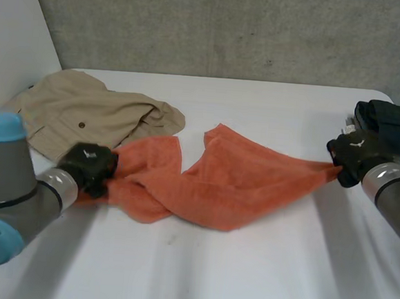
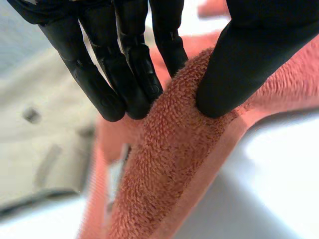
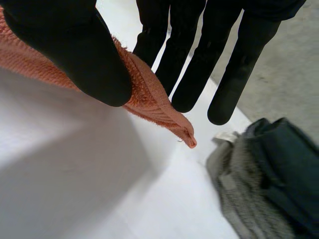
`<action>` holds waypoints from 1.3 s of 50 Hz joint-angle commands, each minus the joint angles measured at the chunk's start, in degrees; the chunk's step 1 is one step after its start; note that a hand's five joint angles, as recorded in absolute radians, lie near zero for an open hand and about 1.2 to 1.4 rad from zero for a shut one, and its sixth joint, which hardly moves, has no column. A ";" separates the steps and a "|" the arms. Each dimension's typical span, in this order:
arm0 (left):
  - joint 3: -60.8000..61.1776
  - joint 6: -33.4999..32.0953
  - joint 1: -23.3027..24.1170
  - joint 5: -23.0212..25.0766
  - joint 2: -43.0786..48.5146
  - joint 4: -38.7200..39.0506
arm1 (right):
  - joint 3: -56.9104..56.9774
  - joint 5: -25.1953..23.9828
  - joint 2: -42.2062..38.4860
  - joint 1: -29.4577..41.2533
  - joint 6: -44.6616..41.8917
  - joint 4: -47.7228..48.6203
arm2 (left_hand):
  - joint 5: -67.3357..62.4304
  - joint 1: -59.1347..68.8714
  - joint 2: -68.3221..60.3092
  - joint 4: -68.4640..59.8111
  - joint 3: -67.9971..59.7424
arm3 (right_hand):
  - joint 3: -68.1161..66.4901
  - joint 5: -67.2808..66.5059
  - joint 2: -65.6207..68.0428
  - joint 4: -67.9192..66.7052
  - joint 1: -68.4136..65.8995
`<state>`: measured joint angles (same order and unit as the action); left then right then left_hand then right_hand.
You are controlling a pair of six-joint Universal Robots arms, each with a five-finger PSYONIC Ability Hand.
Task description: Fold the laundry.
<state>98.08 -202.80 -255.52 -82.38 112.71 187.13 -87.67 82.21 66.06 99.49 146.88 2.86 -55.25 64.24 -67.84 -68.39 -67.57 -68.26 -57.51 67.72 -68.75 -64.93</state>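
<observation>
White tabletop [image 1: 246,264]: carries three pieces of laundry.

Orange towel [image 1: 239,184]: terry cloth, the largest piece in use. It lies across the middle of the tabletop, twisted and bunched, drawn out from near the left edge to near the right edge, with one end in each hand. In the left wrist view its hemmed edge [image 2: 169,164] rises in a fold between thumb and fingers.

Beige garment [image 1: 85,113]: crumpled at the far left corner of the tabletop, one dark button showing. Its near side touches the towel's left end.

Dark garment [image 1: 396,123]: a bundle at the right edge, towards the far right corner. In the right wrist view it [image 3: 279,169] lies near the towel's corner, apart from it, with a grey knitted part alongside.

Left hand [image 1: 87,168]: on the towel's left end, thumb [image 2: 234,74] pressing a fold of the cloth against the fingers [image 2: 99,89].

Right hand [image 1: 356,151]: at the towel's right corner [image 3: 149,99], which is pinched between thumb [image 3: 84,59] and fingers, the tip poking out beyond them.
</observation>
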 commanded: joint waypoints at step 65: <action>-16.07 19.72 10.91 -1.28 -20.34 -13.19 | 14.66 5.16 -6.30 4.92 13.68 -18.61 | -14.75 15.76 -12.16 -11.61 -12.43 | 58.26 57.51 -57.72 58.75 54.93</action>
<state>87.02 -184.23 -247.34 -81.47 93.17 175.76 -58.89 91.31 53.16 103.03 155.95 -19.53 -55.25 64.21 -68.38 -68.66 -67.90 -11.91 -2.43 11.77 -12.09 -12.76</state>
